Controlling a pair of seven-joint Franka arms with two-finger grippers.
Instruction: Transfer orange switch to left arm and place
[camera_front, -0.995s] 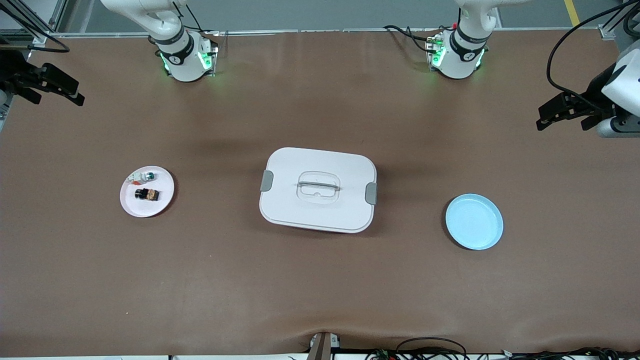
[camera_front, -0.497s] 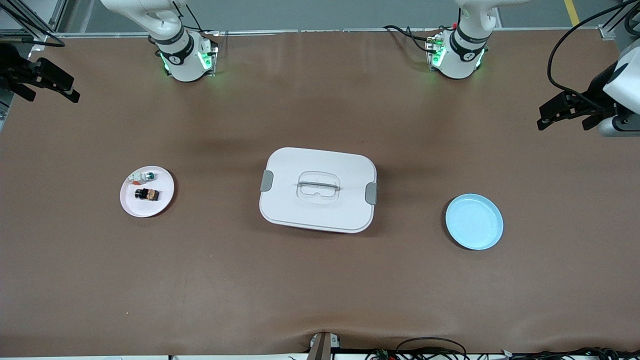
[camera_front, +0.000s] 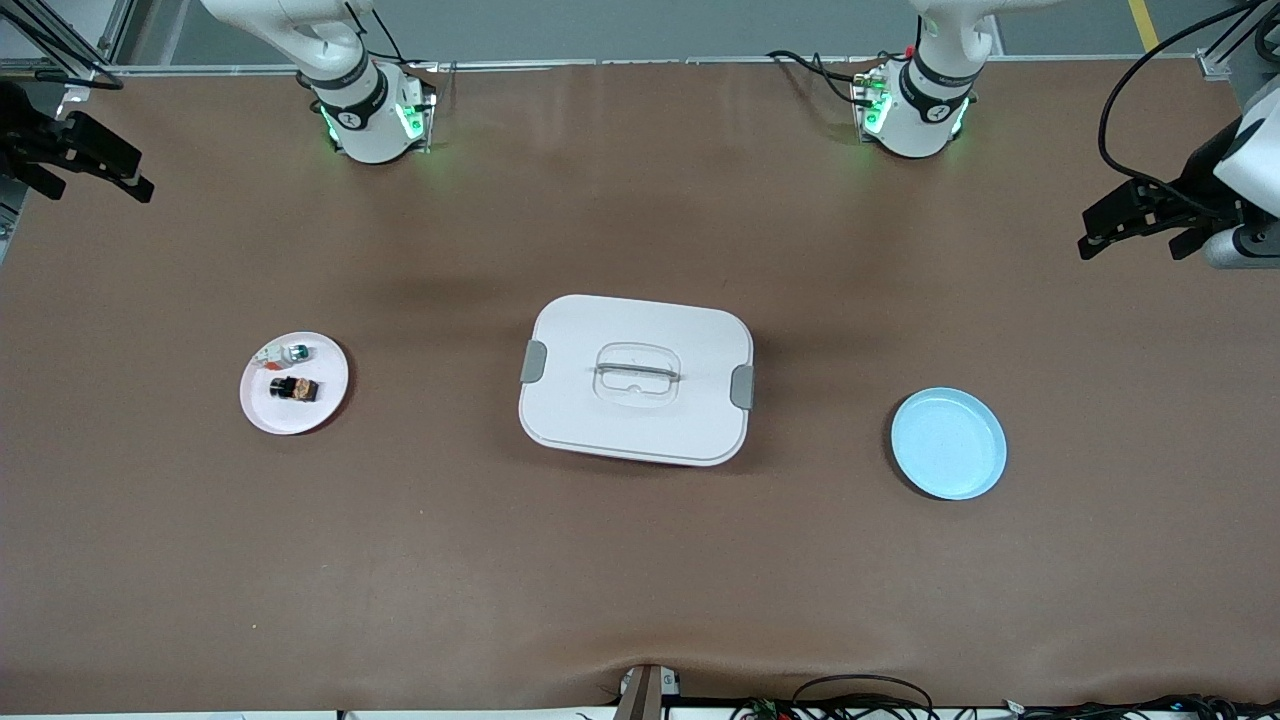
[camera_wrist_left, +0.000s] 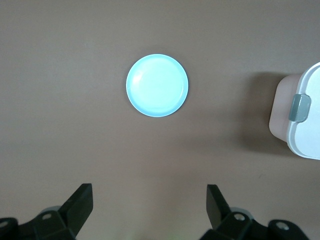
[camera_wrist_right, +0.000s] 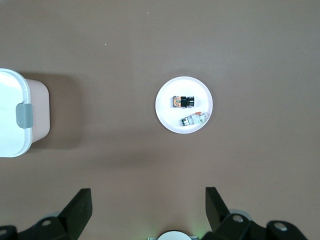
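The orange switch, a tiny black piece with an orange end, lies on a white plate toward the right arm's end of the table; it also shows in the right wrist view. The white box stands mid-table. My right gripper is open and empty, high over the table's edge at the right arm's end; its fingers frame bare table. My left gripper is open and empty, high over the left arm's end; its fingers stand wide apart.
A small white piece with a green tip shares the white plate. A light blue plate lies toward the left arm's end; it also shows in the left wrist view. The box corner shows in both wrist views.
My right gripper has drawn back toward the table's edge and a little up in the front view. My left gripper has stayed almost still. Nothing on the table moved.
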